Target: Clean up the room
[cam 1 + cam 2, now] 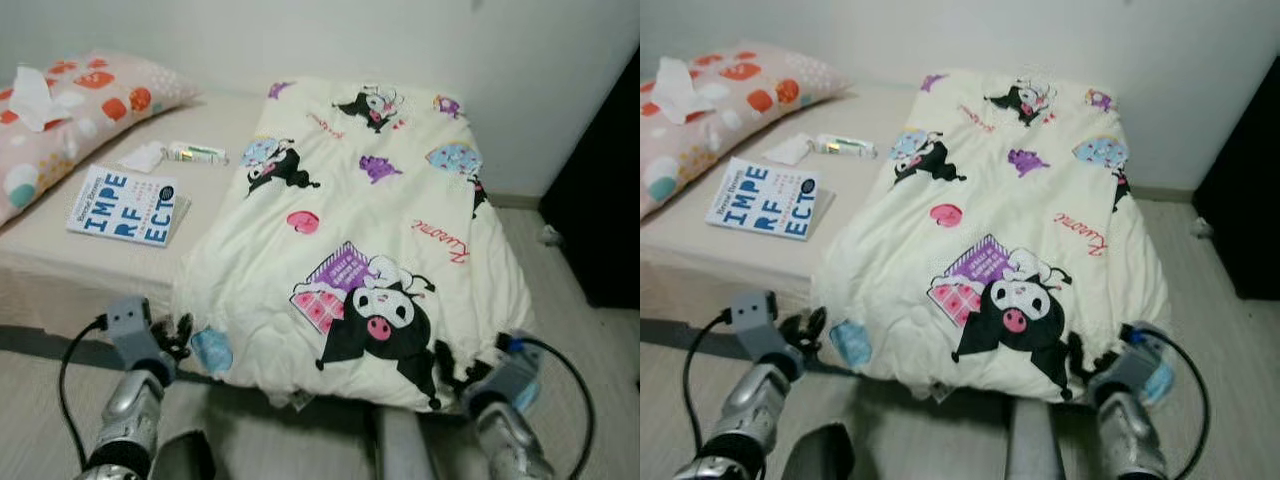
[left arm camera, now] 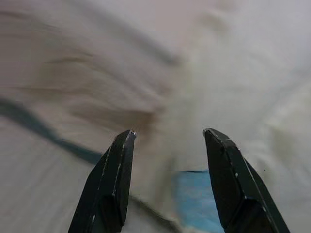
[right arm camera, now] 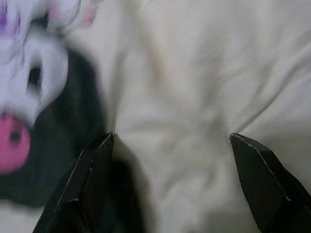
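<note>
While both pincers gape, the blanket runs lengthwise toward the wall.

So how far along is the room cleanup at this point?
Early. The blanket lies spread over the bed. Both grippers, left and right, are open at its near edge, nothing gripped. Still left: book, tube and tissues.

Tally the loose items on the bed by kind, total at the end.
Blanket: 1
Pillow: 1
Book: 1
Tube: 1
Tissues: 2, one on the pillow, one beside the tube
Total: 6
</note>
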Controlling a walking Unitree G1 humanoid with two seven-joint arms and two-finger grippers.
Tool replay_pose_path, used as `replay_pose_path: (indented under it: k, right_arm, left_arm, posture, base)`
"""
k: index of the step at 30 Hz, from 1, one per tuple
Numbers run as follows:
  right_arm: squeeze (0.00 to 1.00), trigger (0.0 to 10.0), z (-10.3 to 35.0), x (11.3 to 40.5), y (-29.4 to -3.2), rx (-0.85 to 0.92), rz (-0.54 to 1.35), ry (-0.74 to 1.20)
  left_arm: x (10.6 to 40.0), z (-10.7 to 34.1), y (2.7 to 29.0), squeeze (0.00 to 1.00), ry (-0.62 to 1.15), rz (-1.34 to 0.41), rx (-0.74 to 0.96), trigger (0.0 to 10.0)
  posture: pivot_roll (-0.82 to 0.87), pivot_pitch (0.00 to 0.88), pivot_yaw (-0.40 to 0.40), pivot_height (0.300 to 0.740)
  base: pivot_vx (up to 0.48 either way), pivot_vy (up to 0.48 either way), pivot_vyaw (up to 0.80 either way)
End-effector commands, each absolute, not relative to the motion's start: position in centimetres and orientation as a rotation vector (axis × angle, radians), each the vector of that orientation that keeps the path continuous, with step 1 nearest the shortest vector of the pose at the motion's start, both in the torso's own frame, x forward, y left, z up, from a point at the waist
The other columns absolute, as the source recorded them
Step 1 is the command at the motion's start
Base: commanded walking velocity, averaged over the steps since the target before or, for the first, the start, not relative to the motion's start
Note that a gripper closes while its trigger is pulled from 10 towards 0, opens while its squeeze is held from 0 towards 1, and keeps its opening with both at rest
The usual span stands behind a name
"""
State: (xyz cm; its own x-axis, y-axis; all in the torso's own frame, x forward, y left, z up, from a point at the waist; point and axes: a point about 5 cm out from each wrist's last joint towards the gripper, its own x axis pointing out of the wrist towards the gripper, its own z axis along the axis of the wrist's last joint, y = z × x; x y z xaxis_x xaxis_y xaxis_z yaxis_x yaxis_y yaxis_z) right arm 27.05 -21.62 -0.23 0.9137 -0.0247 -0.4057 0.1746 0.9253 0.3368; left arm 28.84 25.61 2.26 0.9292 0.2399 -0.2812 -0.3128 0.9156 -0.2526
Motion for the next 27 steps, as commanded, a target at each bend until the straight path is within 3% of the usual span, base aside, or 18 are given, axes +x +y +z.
replay_pose_path:
  k: [1, 4, 13, 27]
  right_arm:
    - [0.00, 10.0, -2.2, 25.7, -20.1, 0.360, -0.058, 0.508]
    - [0.00, 10.0, -3.3, 25.0, -18.6, 0.350, 0.002, 0.568]
    - [0.00, 10.0, -4.2, 24.2, -17.7, 0.308, 0.042, 0.635]
    - [0.00, 10.0, -6.4, 21.4, -17.8, 0.227, 0.053, 0.765]
  left_arm:
    - [26.6, 0.7, 27.6, 0.00, 0.302, 0.414, -0.321, 10.0]
    - [24.9, -0.2, 29.0, 0.00, 0.332, 0.498, -0.341, 10.0]
    - [22.5, -2.1, 29.3, 0.00, 0.432, 0.544, -0.308, 10.0]
    - [20.4, -4.8, 26.8, 0.00, 0.605, 0.456, -0.290, 10.0]
  posture:
    - [-0.06, 0.030, -0.009, 0.542]
    - [-0.04, 0.019, -0.020, 0.557]
    - [-0.03, 0.007, -0.018, 0.577]
    - [-0.04, 0.000, -0.013, 0.622]
  base:
    - [0.000, 0.000, 0.00]
    - [0.000, 0.000, 0.00]
    - [0.000, 0.000, 0.00]
    - [0.000, 0.000, 0.00]
